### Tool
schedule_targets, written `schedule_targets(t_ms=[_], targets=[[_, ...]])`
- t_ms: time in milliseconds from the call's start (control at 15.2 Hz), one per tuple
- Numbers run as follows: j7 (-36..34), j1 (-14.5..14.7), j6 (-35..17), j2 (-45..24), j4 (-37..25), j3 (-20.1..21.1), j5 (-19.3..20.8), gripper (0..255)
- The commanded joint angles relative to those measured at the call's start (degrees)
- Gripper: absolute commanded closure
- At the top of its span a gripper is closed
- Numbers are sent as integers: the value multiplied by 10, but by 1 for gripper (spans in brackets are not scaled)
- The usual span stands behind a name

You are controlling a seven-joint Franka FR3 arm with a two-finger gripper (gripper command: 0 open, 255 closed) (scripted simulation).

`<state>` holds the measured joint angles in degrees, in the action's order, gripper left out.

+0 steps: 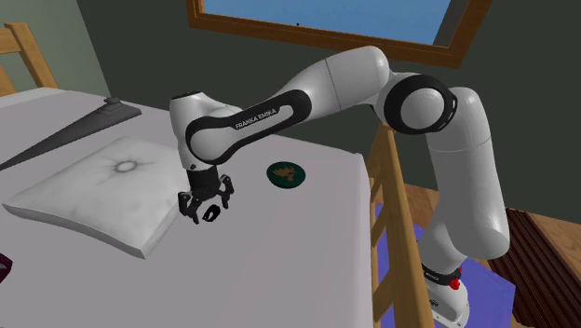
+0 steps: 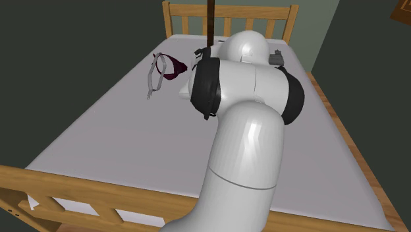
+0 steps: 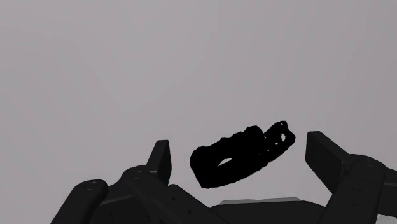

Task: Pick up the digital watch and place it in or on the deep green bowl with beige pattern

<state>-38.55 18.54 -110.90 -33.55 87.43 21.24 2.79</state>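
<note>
While the gripper (image 1: 209, 214) hangs low over the bed (image 1: 279, 270), its two fingers (image 3: 327, 156) stand apart, one black watch (image 3: 242, 156) between them, untouched. One green bowl (image 1: 286, 174) sits nearby; one pillow (image 1: 102, 191) lies beside the gripper.

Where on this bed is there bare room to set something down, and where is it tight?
Widest free patch: in the shoulder view, the bare sheet nearer the camera than the bowl, between the pillow and the wooden side rail. Tight: the strip between pillow and bowl, where the open gripper straddles the watch.
</note>
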Motion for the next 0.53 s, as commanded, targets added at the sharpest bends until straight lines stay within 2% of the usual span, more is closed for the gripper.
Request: schedule_targets(t_ms=[0, 330, 396, 462], targets=[[0, 0, -2, -1, 1, 0, 0, 0], [0, 0, -2, -1, 1, 0, 0, 0], [0, 0, -2, -1, 1, 0, 0, 255], [0, 0, -2, -1, 1, 0, 0, 255]])
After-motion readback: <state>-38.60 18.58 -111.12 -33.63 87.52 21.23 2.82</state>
